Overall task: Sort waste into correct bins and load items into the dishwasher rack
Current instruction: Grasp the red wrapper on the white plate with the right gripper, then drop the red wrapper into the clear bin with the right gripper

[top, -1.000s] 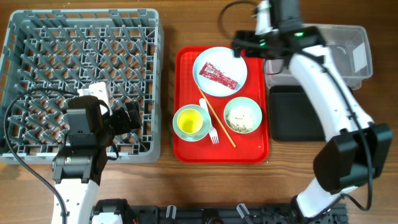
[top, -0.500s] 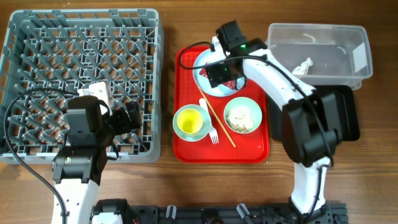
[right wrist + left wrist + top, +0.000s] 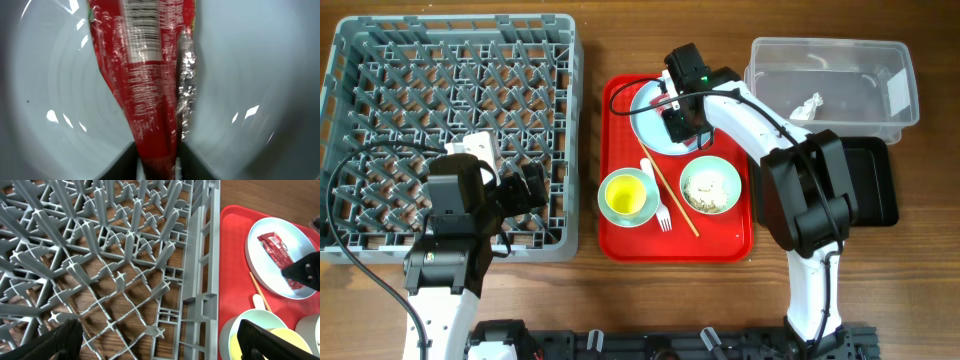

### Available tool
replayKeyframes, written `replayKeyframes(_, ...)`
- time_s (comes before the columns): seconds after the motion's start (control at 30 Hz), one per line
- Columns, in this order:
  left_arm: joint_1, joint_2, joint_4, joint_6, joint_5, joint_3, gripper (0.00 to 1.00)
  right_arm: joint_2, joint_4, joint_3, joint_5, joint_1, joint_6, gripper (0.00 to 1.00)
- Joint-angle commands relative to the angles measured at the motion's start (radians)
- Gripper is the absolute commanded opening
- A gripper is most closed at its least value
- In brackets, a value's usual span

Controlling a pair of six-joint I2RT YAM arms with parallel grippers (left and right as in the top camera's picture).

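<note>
Currently, overhead view: your large square grey plastic dishwasher rack [image 3: 448, 22] holds no dishes. The left gripper [image 3: 525, 188] hangs over its near right corner. The clear plastic rectangular tub [image 3: 840, 50] has the small crumpled white scrap [image 3: 808, 104] in it. What shows of the shallow black rectangular tray [image 3: 880, 185] is bare.

The red serving tray [image 3: 620, 245] carries:
- the round pale-blue plate [image 3: 642, 120]
- a mint-green bowl of rice-like leftovers [image 3: 710, 185]
- the small yellow cup [image 3: 624, 196], sitting in a second mint-green bowl [image 3: 603, 205]
- the white plastic fork [image 3: 663, 218]
- the thin wooden chopstick [image 3: 682, 210]

The right gripper [image 3: 680, 118] is down on the plate.

Left wrist view: the left fingers stand wide apart with nothing between them. The red rectangular snack wrapper [image 3: 275, 254] lies on the plate.

Right wrist view: the wrapper runs between the fingertips, but the picture is blurred. You cannot tell whether the pinch is made.

Judgement: one scrap is sorted. The wrapper, the leftovers and every dish remain.
</note>
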Motion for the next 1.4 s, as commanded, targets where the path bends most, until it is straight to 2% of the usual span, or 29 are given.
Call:
replayKeyframes(0.0,0.008,0.001,0.000,-0.006,0.008,0.019,1.00,0.034,-0.033,0.014,0.002,0.000,0.039,0.04)
replayKeyframes(0.33,0.008,0.001,0.000,-0.006,0.008,0.019,1.00,-0.178,-0.042,0.039,0.002,-0.098,0.196,0.04)
replayKeyframes(0.5,0.008,0.001,0.000,-0.006,0.008,0.019,1.00,-0.303,-0.048,0.039,0.002,-0.241,0.415,0.04)
replayKeyframes(0.7,0.008,0.001,0.000,-0.006,0.008,0.019,1.00,-0.302,-0.108,0.021,-0.010,-0.395,0.591,0.05)
replayKeyframes(0.8,0.008,0.001,0.000,-0.006,0.008,0.019,1.00,-0.295,-0.098,0.006,-0.050,-0.428,0.591,0.20)
replayKeyframes(0.87,0.008,0.001,0.000,-0.006,0.008,0.019,1.00,-0.295,-0.081,0.006,-0.086,-0.440,0.590,0.52)
replayKeyframes(0.93,0.008,0.001,0.000,-0.006,0.008,0.019,1.00,-0.302,-0.068,0.008,-0.089,-0.444,0.558,0.66)
replayKeyframes(1.0,0.008,0.001,0.000,-0.006,0.008,0.019,1.00,-0.320,-0.062,0.009,-0.106,-0.451,0.503,0.73)
replayKeyframes(1.1,0.008,0.001,0.000,-0.006,0.008,0.019,1.00,-0.365,-0.058,0.010,-0.153,-0.456,0.466,0.79)
replayKeyframes(1.27,0.008,0.001,0.000,-0.006,0.008,0.019,1.00,-0.461,-0.160,0.009,-0.314,-0.428,0.246,0.80)
replayKeyframes(1.33,0.008,0.001,0.000,-0.006,0.008,0.019,1.00,-0.482,-0.240,0.009,-0.314,-0.386,0.208,0.75)
replayKeyframes(1.37,0.008,0.001,0.000,-0.006,0.008,0.019,1.00,-0.487,-0.271,0.008,-0.314,-0.364,0.190,0.69)
